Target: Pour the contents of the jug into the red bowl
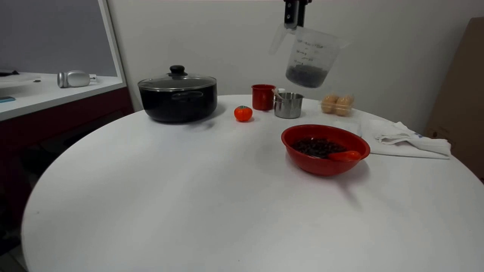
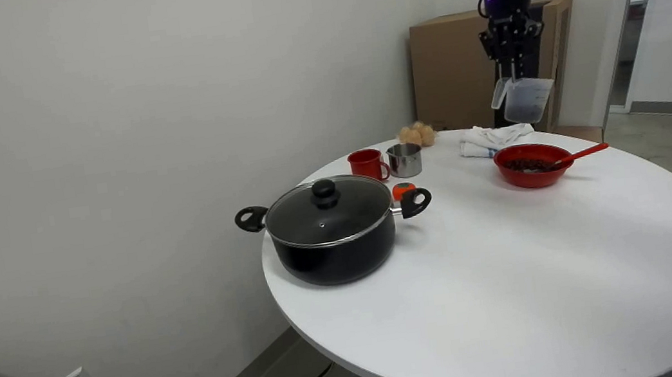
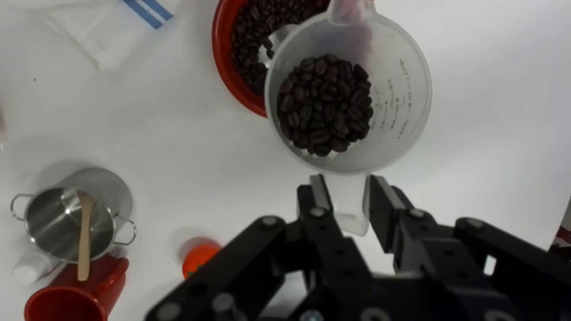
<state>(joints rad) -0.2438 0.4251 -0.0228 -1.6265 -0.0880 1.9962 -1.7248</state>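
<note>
The clear jug [image 1: 317, 49] hangs in the air, tilted a little with its spout side lower. It also shows in an exterior view [image 2: 529, 99] and the wrist view [image 3: 401, 129]. Dark beans [image 3: 325, 104] lie in its bottom, also seen in an exterior view [image 1: 307, 75]. My gripper [image 3: 343, 185] is shut on the jug's handle; it also shows in both exterior views [image 1: 294, 24] [image 2: 513, 69]. The red bowl [image 1: 321, 166] stands on the table, lower than the jug, and also shows in an exterior view [image 2: 533, 179]. In the wrist view the jug partly covers the bowl [image 3: 221, 49].
The bowl holds dark beans and a red spoon [image 2: 587, 151]. A black lidded pot [image 1: 177, 100], a tomato [image 1: 243, 113], a red cup [image 1: 262, 97], a metal cup [image 1: 289, 106], packed eggs [image 1: 337, 105] and a white cloth [image 1: 401, 138] stand on the round table [image 1: 170, 196].
</note>
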